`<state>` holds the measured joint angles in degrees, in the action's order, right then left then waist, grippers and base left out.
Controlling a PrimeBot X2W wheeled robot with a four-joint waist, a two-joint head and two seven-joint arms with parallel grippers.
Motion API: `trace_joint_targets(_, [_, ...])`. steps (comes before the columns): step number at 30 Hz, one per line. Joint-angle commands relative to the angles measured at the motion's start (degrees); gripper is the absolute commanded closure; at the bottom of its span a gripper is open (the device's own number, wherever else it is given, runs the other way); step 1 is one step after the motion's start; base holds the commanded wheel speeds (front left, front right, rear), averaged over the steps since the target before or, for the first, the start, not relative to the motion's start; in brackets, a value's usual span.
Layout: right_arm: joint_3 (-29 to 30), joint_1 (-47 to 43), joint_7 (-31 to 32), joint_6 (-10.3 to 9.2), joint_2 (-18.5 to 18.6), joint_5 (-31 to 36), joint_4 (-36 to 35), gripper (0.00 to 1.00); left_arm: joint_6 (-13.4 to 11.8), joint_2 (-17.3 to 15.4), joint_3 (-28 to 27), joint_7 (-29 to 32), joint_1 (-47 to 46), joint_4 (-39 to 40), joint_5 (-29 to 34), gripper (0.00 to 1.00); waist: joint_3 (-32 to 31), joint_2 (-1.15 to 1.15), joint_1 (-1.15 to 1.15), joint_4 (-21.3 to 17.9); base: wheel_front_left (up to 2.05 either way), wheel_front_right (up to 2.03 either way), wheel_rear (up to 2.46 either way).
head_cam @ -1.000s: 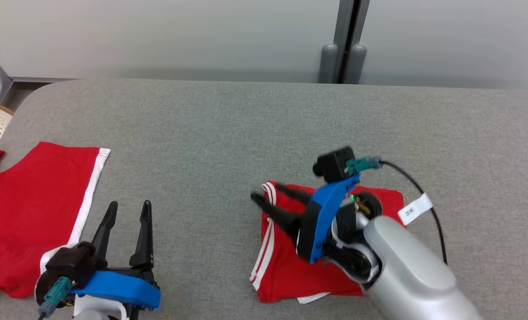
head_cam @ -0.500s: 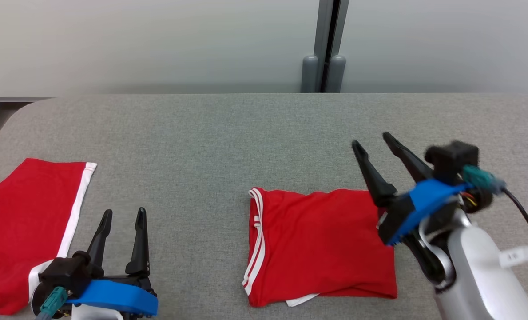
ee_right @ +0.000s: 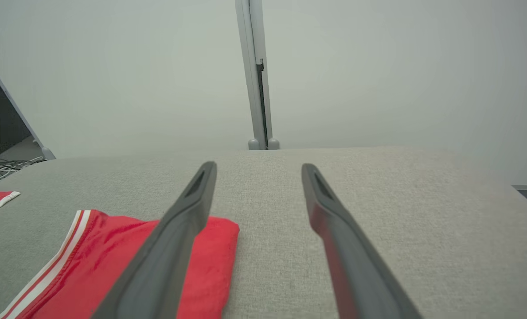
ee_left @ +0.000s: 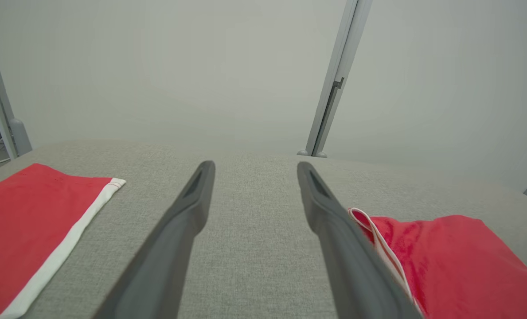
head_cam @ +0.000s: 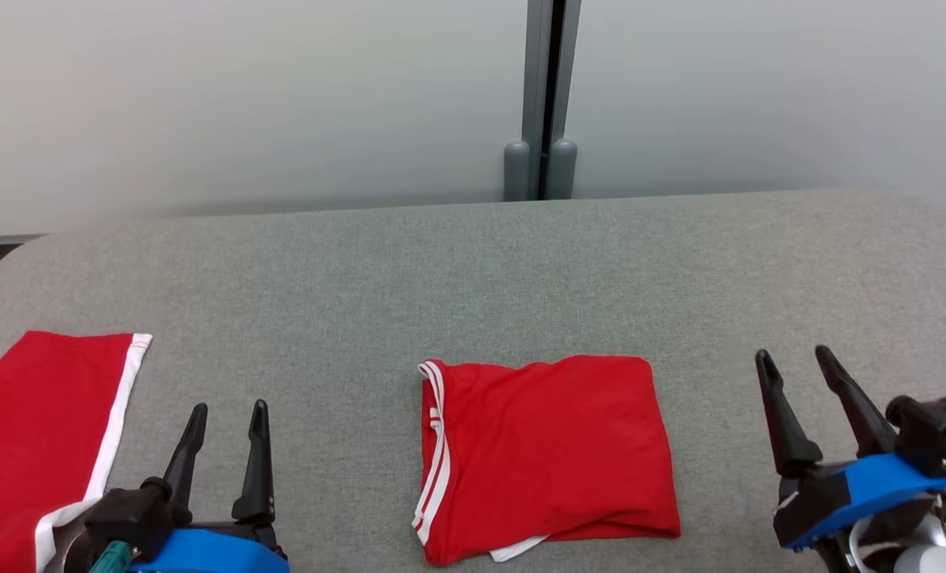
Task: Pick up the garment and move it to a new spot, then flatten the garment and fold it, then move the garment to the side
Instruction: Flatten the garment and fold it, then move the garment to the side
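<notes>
— Red garment, folded, lies flat on the grey desk, near the front edge, between the two tools and touching neither. Entry correct?

— Correct. On the left tool the fingers are spread wide, with nothing between them. The right tool reads the same: spread wide, empty, off to the garment's right and apart from it.

— Heading of the garment?

— Its white-striped edge faces the robot's left; the plain fold faces right. Outline is close to square. The long axis, if any, runs left to right across the desk. That is my judgement; the slant of the view leaves it uncertain.

— Stage?

— Fold looks done. The move to the side is not yet done, I judge.

— Risks from here?

— One: a white layer pokes out under the near edge, so the layers are not flush. A pinch on the top layer alone would peel the fold open on lifting. Two: dragging instead of lifting, since the desk's cloth cover may catch and bunch the lower layer. Three: a second red garment lies at the far left, well apart. Setting down that way risks overlap.

— Noted. Grip all layers, lift level.
</notes>
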<state>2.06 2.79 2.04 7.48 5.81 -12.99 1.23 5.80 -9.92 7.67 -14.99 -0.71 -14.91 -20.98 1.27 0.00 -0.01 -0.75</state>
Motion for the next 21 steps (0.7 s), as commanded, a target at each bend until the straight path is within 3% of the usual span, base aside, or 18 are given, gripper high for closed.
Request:
trace_joint_targets(1, [0.54, -1.34, -0.48, 0.03, -0.28, 0.00, 0.17, 0.00, -0.33, -0.10, 0.05, -0.25, 0.80, 0.33, 0.39, 0.00, -0.82, 0.00, 0.01, -0.29, 0.00, 0.00, 0.00])
trace_joint_targets(21, [1.92, -5.39, -0.57, 0.03, -0.99, -0.88, 1.83, 0.00, -1.42, 0.22, 1.07, 1.68, 0.58, -0.88, -0.54, 0.00, -1.87, 0.00, 0.01, -0.50, 0.00, 0.00, 0.00])
